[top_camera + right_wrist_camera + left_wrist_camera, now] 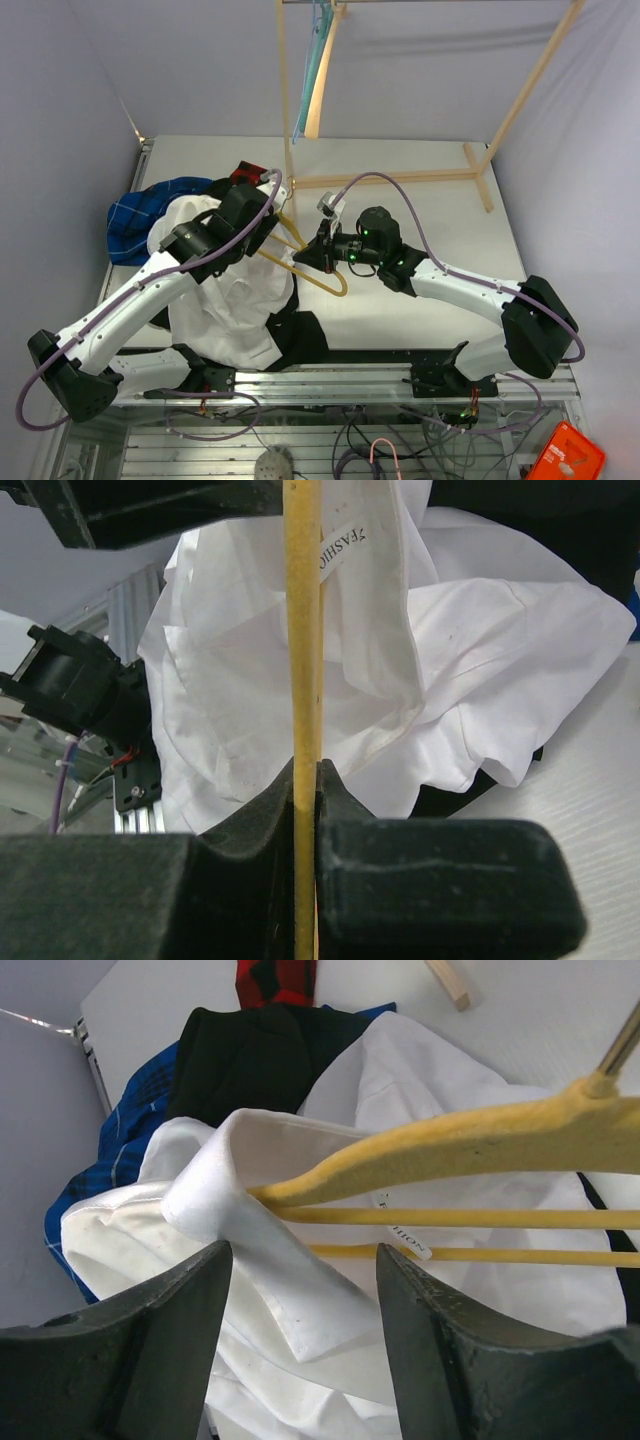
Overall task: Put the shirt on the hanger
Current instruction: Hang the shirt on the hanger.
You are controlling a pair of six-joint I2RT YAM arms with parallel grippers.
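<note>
On the left side of the desk (420,180) the white shirt (235,310) is one crumpled heap. It lies on top of a black garment (300,335), with a blue plaid shirt (135,215) just beside it.

Progress-wise I'd call this early-to-middle. One tip of the yellow hanger (480,1140) is tucked under the collar (215,1185), so that shoulder looks started. The other end of the hanger sticks out bare over the desk, and nothing is draped on it. So what's left is the second shoulder, getting the shirt sitting square, and I guess lifting it all clear of the pile. Can't tell how deep the tip goes under the collar, since the fabric hides it.

Poses: the right arm reaches in from the right, low and stretched out. The right end effector (305,780) is clamped tight on one of the hanger's thin bars, holding it roughly level above the shirt. The left arm comes up over the heap with its wrist tipped down at the collar. The left end effector (305,1260) has its jaws apart, one on each side of the collar fold, gripping nothing as far as I can see.
</note>
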